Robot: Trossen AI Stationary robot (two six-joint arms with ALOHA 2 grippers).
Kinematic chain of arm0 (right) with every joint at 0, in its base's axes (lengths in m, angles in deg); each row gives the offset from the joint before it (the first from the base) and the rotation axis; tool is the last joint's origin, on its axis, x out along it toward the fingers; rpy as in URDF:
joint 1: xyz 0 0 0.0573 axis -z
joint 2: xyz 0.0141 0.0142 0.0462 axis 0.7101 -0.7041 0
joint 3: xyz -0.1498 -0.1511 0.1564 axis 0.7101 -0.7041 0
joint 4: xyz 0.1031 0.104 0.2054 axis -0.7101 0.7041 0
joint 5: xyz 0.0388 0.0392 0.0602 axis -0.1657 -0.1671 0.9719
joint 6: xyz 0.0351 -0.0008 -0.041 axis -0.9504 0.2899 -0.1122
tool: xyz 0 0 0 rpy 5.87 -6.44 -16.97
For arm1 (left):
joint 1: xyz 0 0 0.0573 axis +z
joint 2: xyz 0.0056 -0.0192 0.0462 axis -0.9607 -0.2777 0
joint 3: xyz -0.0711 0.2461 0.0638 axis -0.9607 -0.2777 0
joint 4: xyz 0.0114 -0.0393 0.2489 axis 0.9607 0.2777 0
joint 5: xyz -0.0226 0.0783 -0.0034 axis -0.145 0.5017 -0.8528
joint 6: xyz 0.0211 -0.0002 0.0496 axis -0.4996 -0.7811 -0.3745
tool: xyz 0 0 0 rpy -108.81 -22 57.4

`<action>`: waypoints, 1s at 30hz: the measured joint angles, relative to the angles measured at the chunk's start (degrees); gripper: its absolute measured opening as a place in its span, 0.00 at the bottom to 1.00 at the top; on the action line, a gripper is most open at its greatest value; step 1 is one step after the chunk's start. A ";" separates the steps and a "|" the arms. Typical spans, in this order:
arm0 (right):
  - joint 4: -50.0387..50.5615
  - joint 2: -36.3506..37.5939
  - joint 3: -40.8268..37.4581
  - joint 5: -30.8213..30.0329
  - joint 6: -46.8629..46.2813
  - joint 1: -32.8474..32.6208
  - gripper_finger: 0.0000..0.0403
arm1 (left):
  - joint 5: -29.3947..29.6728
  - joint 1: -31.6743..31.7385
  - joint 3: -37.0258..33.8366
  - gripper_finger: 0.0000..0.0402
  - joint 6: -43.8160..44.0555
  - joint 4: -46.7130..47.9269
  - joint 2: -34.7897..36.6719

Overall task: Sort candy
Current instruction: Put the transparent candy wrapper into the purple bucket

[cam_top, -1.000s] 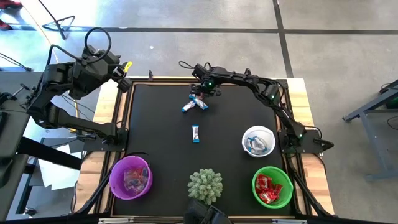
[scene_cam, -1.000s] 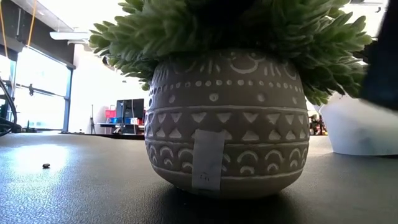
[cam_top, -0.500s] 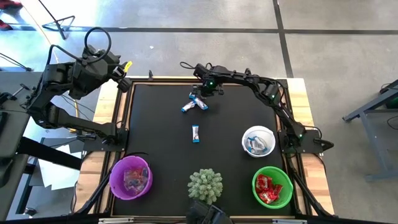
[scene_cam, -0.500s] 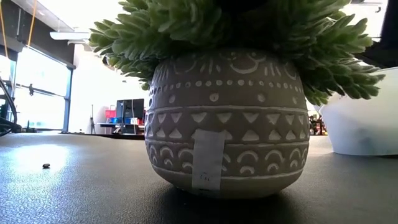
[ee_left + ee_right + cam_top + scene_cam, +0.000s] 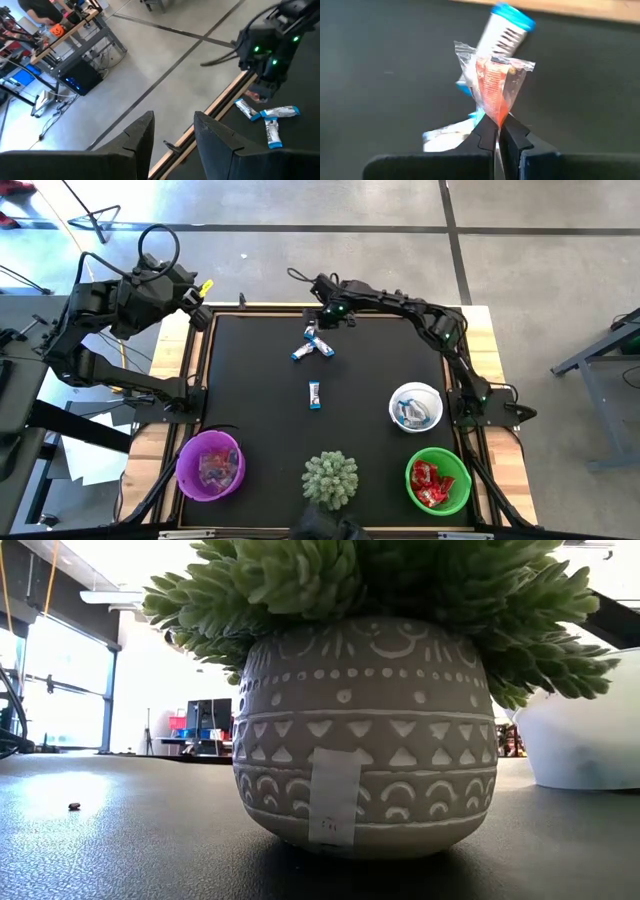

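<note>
A crinkly clear-and-orange wrapped candy (image 5: pixel 495 82) is pinched by the right hand (image 5: pixel 498 131); glossy blue-and-white sweets (image 5: pixel 318 346) lie beneath. The left hand (image 5: pixel 172 131), fingers apart, is held off the bench (image 5: pixel 260 410).

Mat (image 5: pixel 250 400) on table (image 5: pixel 478 320). Plant pot (image 5: pixel 330 477) at 6 o'clock edge of mat. Bowl (image 5: pixel 210 464) at 7 o'clock, sweets inside. Bowl (image 5: pixel 438 480) at 5 o'clock, sweets inside. Third bowl (image 5: pixel 415 407) at 4 o'clock, behind that one. Single sweet (image 5: pixel 315 394) near centre. Sweet cluster (image 5: pixel 316 345) toward 12. Right gripper (image 5: pixel 327 316) just beyond cluster, pinching wrapped sweet (image 5: pixel 493 85). Left gripper (image 5: pixel 197 302) off mat at 10 o'clock.
</note>
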 joint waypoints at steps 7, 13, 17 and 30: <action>-7.79 6.60 0.00 -0.83 2.11 -1.86 0.00 | -2.87 -0.04 0.00 0.31 -0.06 0.00 0.00; -17.87 12.69 0.03 -1.04 7.08 -4.78 0.00 | -5.65 -0.04 0.00 0.31 -0.17 -3.46 -0.55; -24.38 16.76 0.07 -1.01 12.08 -7.31 0.00 | -8.32 -0.04 0.00 0.31 -1.47 -9.14 -1.44; -28.19 28.81 0.13 -4.21 29.01 -14.04 0.00 | -27.45 -0.04 0.02 0.31 -10.03 -37.18 -7.75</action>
